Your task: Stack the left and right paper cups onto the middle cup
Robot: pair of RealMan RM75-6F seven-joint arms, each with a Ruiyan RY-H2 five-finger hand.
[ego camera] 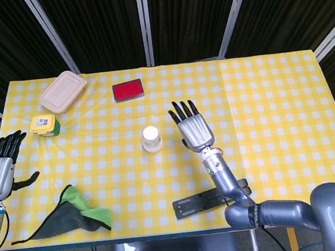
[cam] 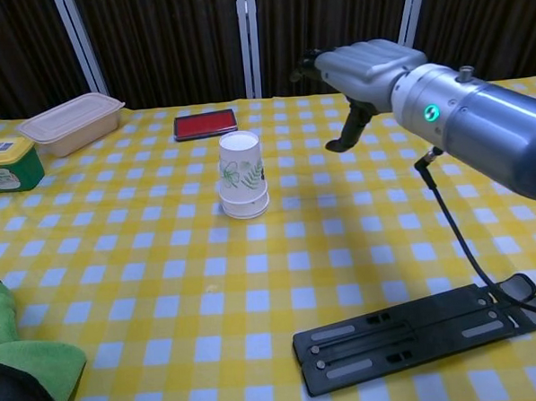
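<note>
The cups (cam: 242, 177) sit nested in one upside-down stack on the worktop (cam: 254, 282), about mid-table. They're white paper with a green leaf print on the side, standing upright with the flat white base on top and the wider rims flaring at the bottom.

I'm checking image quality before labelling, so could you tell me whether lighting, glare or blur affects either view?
Head view: even lighting, sharp, soft shadows; the cup stack's white top is nearly blown out. Chest view: the right hand and its arm loom large and show bright highlights on the metal, but the edges stay crisp; the green cloth is cut off at the corner.
</note>
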